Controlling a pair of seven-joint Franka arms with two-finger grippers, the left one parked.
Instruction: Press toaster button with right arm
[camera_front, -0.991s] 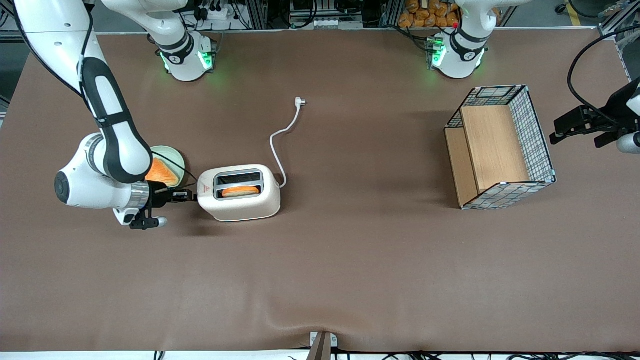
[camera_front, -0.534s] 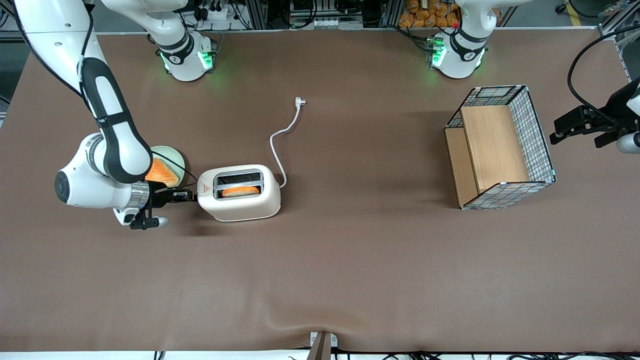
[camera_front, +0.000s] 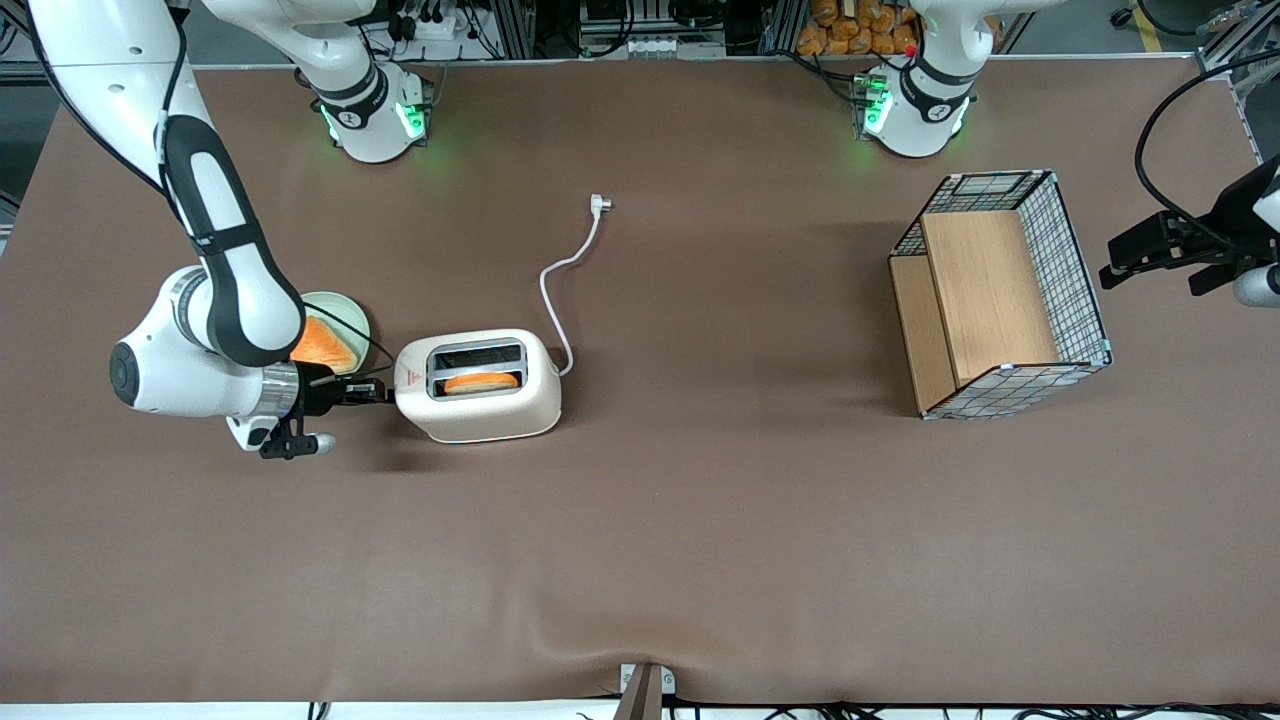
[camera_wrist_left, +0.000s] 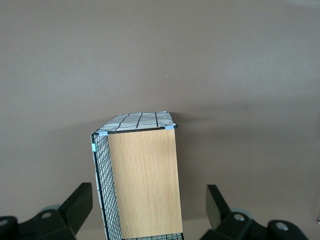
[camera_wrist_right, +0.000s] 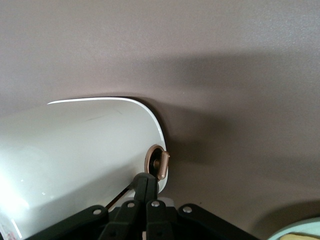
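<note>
- The toaster (camera_front: 478, 386) was seen at the front view's middle left, its short end facing the working arm.
- The pincer (camera_front: 378, 391), fingers clenched together, was laid against the toaster button (camera_wrist_right: 159, 164) for pushing.

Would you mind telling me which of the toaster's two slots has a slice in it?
The slot nearer the front camera holds the orange slice; the toaster's other slot looks dark and empty. The gripper sits at the toaster's short end.

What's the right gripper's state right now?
Right arm's gripper: shut, holding nothing, fingertips together at the toaster end, right by the toaster button.
</note>
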